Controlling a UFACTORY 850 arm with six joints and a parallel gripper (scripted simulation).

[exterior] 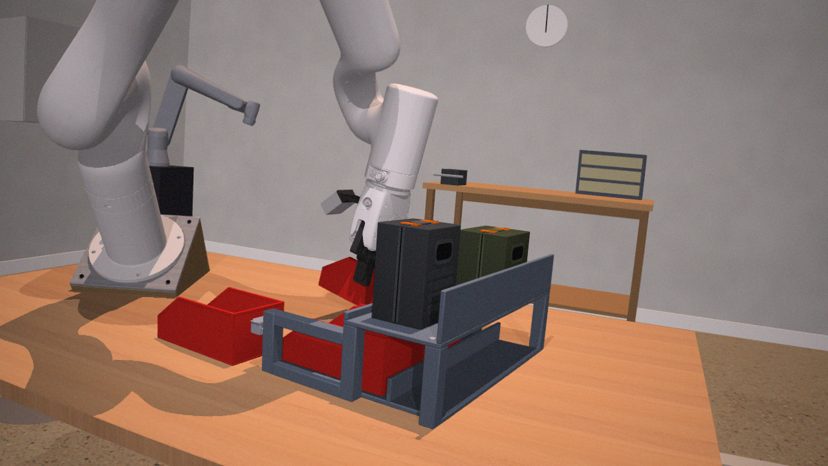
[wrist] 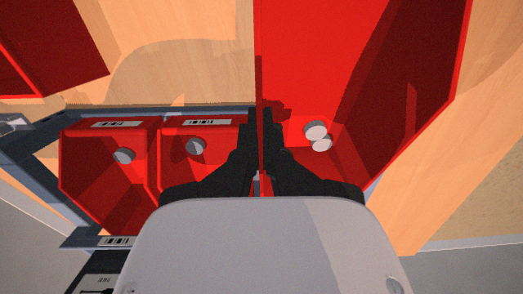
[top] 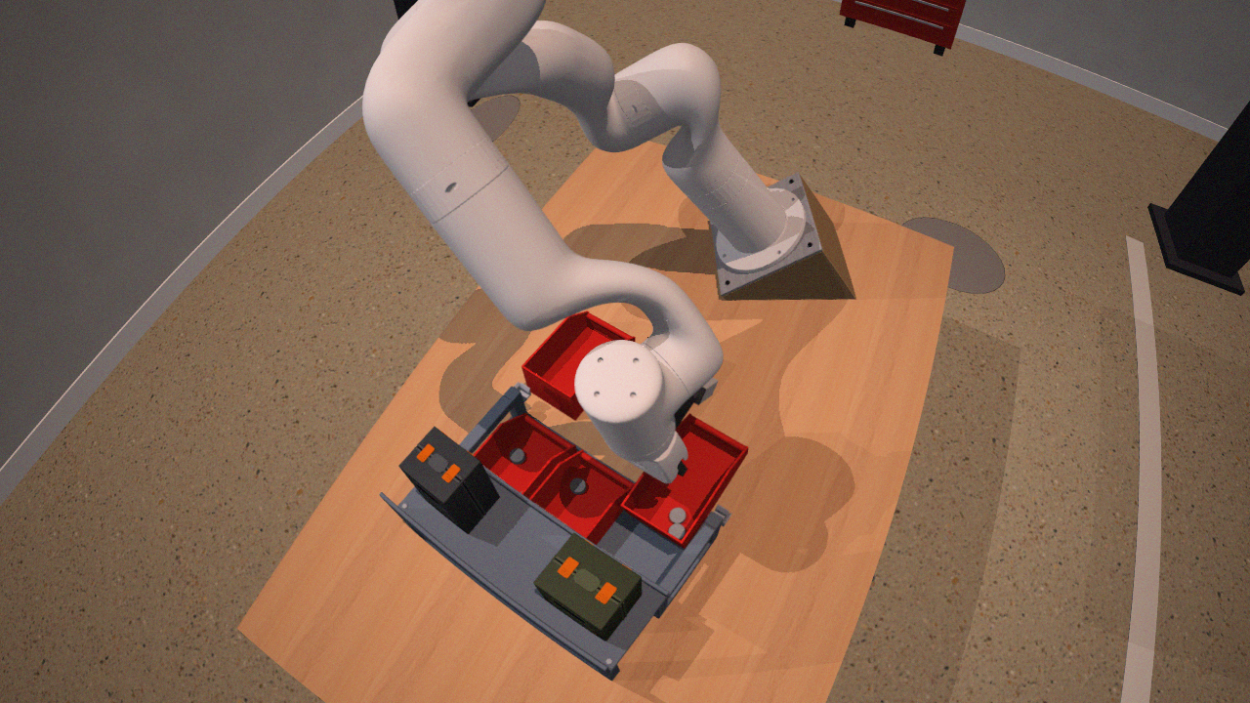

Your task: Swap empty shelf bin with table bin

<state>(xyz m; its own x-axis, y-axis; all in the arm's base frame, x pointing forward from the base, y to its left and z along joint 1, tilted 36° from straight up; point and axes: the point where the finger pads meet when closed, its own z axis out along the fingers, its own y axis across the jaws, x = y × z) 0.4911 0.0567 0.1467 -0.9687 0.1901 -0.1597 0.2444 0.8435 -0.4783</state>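
Observation:
My gripper [top: 680, 468] [exterior: 363, 277] [wrist: 260, 121] is shut on a side wall of the red bin with parts [top: 715, 459] [exterior: 337, 279] [wrist: 310, 53]. That bin is in the air, tilted with its rear end down towards the shelf [top: 516, 544] [exterior: 497, 298] [wrist: 30, 167]. Two round grey parts [top: 677, 516] [wrist: 316, 131] lie near its rear. The rear end overhangs the free place [top: 631, 544] at the right of the shelf; the gap beneath is hard to judge. The empty red bin [top: 552, 385] [exterior: 196, 330] [wrist: 69, 49] stands on its base on the table top, in front of the shelf's left end.
Two other red bins [top: 511, 468] [top: 581, 516] stand side by side on the shelf, left of the free place, each showing a grey part. A dark grey case [top: 449, 485] [exterior: 389, 272] and a green case [top: 587, 602] [exterior: 471, 255] stand on the upper board behind.

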